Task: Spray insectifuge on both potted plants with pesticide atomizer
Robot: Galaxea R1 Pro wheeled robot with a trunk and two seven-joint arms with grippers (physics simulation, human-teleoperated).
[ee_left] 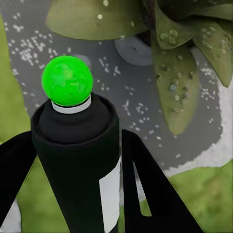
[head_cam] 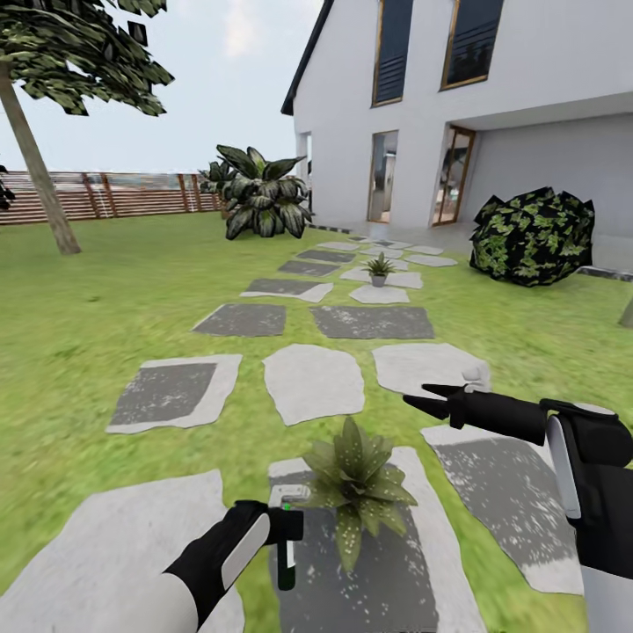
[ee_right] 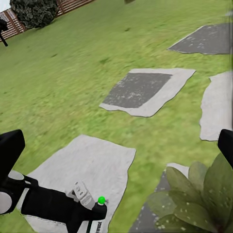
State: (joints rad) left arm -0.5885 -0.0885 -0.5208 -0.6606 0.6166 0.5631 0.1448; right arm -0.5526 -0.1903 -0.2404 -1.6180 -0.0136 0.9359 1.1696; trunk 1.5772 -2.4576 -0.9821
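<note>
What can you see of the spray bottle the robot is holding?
The pesticide atomizer is a slim black bottle with a white label patch and a bright green ball end. The left gripper is clamped around its body, holding it beside the near potted plant, above a grey stepping stone.

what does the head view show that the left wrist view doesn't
Head view alone: the house, the fence, the dark round bush, the far potted plant and the right gripper.
Left wrist view alone: white speckles close up on the leaves.
Both: the left gripper shut on the atomizer, beside the near potted plant.
</note>
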